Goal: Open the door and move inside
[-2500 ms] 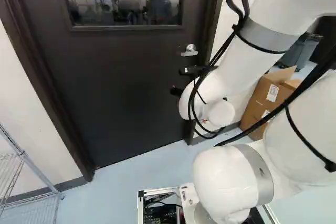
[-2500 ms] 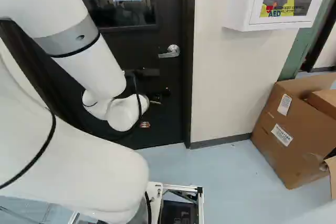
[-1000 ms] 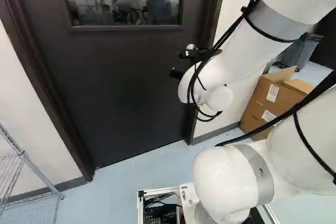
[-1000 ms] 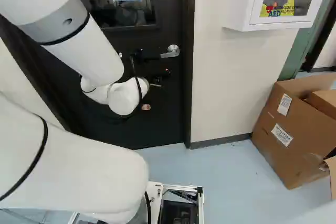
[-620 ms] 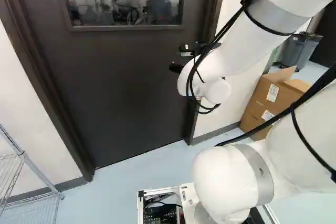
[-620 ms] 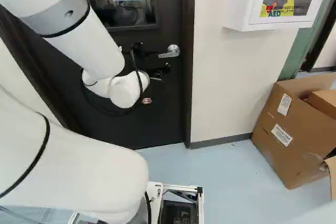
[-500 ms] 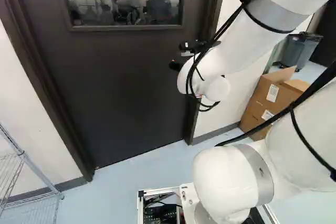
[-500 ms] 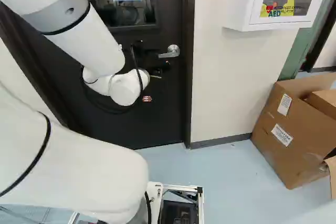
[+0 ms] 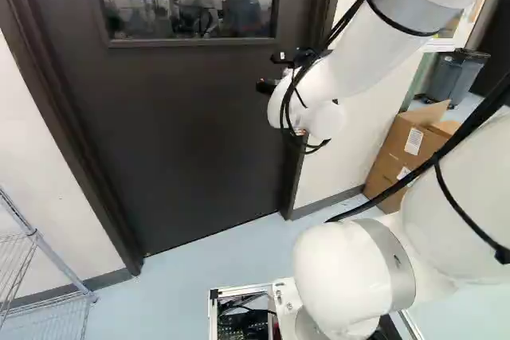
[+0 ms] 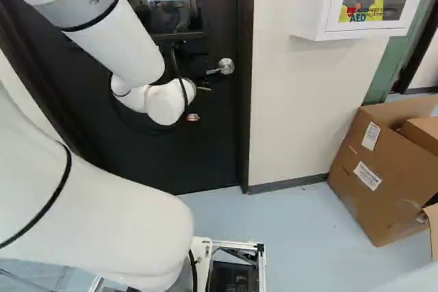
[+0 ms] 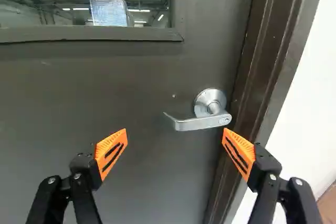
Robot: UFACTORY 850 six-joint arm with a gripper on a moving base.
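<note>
Pale floor (image 10: pixel 301 237) before a dark door (image 9: pixel 175 141)

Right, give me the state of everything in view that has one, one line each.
Door: closed in its frame.
Door handle: lever about level, not pressed down.
Tool: open, fingers wide apart, gripping nothing.
Cardboard box: top open, a flap standing up in the left base view.
White wall cabinet: front shut.
</note>
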